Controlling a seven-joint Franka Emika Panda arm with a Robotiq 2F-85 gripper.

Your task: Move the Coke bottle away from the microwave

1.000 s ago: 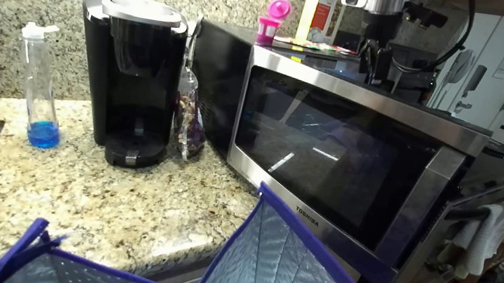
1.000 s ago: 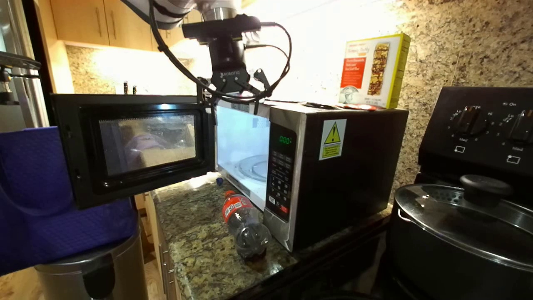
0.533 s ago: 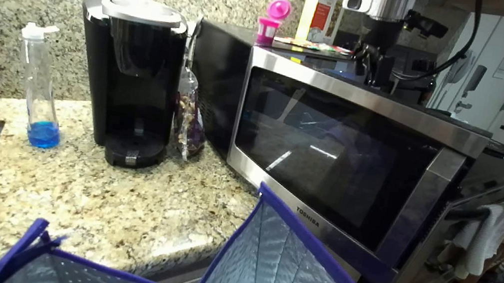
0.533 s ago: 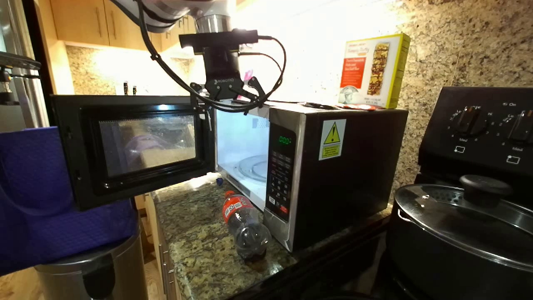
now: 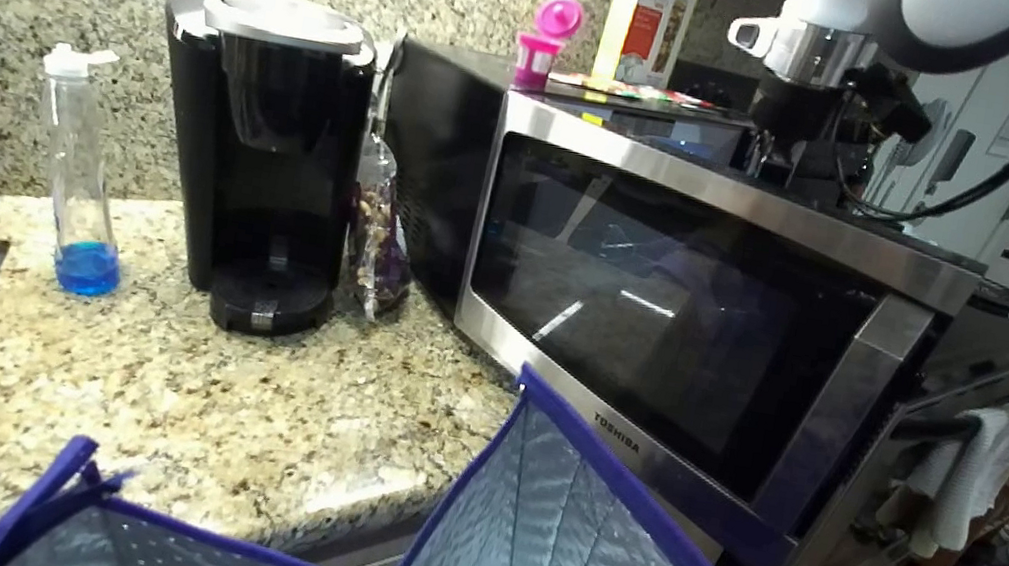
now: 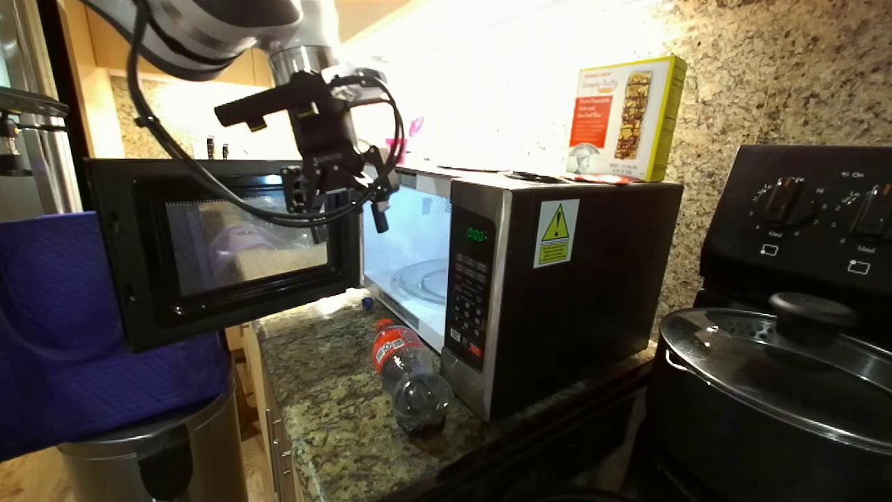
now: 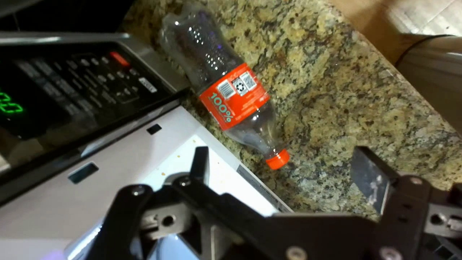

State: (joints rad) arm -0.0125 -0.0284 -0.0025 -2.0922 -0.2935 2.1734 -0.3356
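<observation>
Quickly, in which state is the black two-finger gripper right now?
Black two-finger gripper: open, holding nothing; the red-labelled clear plastic Coke bottle is not gripped.

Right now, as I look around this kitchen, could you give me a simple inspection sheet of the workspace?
Surface: speckled countertop.
Job's things: Coke bottle lies on its side, capped, close in front of the microwave, contact unclear; microwave open, lit inside.
Clutter: snack box and pink cup on top of the microwave; small blue object beside it, unidentified.
End effector: open, holding nothing, above the countertop.
Cables: black cable hangs in a loop from the arm.
Surroundings: coffee maker, bottle with blue liquid, purple bag, lidded pot.
</observation>
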